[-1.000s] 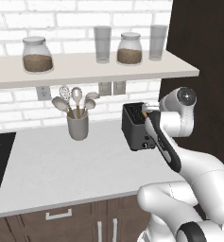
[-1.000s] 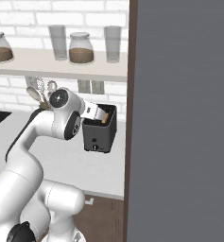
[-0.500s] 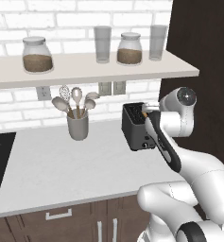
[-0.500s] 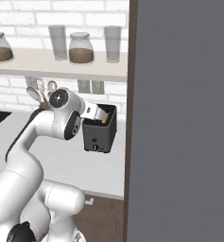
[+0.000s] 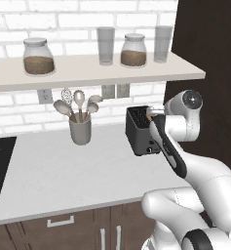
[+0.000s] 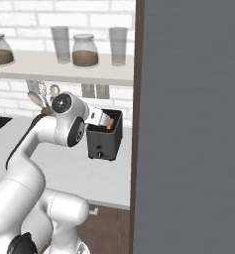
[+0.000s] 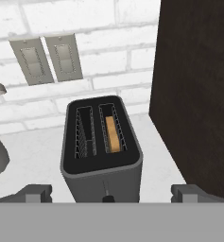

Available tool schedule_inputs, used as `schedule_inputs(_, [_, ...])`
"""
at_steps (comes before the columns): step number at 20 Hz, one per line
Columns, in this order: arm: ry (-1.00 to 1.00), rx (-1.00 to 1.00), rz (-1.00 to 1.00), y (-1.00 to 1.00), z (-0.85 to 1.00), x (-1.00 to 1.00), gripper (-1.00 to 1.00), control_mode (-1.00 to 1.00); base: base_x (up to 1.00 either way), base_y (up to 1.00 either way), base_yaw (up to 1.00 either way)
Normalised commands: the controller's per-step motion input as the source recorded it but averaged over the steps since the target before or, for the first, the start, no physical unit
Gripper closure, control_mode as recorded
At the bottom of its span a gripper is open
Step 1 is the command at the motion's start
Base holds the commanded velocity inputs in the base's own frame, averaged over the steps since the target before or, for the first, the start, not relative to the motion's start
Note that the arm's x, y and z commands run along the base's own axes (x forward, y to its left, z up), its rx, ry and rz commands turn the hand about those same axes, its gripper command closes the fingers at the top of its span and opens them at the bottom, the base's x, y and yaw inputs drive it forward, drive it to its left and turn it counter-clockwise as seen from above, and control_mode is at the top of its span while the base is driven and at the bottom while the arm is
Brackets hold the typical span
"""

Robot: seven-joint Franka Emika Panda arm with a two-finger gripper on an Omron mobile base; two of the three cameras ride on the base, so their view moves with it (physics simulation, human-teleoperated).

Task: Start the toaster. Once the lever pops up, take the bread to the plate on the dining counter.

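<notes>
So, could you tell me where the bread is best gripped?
By its top edge, coming straight down from above: the bread stands on edge in the toaster's right slot, so only that thin edge is reachable, across its flat faces.

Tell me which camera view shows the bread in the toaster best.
The hand view: it looks down into the toaster, where the bread sits in the right-hand slot. The left base view gives only a small tan sliver of it beside the arm; the right base view shows its edge at the toaster's top.
</notes>
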Motion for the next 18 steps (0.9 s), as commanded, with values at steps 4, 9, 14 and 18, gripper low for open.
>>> schedule_inputs(4, [0.0,0.0,0.0,0.0,0.0,0.0,-1.0,-1.0,0.0,0.0,0.0])
schedule_inputs(9, [0.0,0.0,0.0,0.0,0.0,0.0,-1.0,-1.0,0.0,0.0,0.0])
schedule_inputs(14, [0.0,0.0,0.0,0.0,0.0,0.0,-1.0,-1.0,0.0,0.0,0.0])
schedule_inputs(18, [0.0,0.0,0.0,0.0,0.0,0.0,-1.0,-1.0,0.0,0.0,0.0])
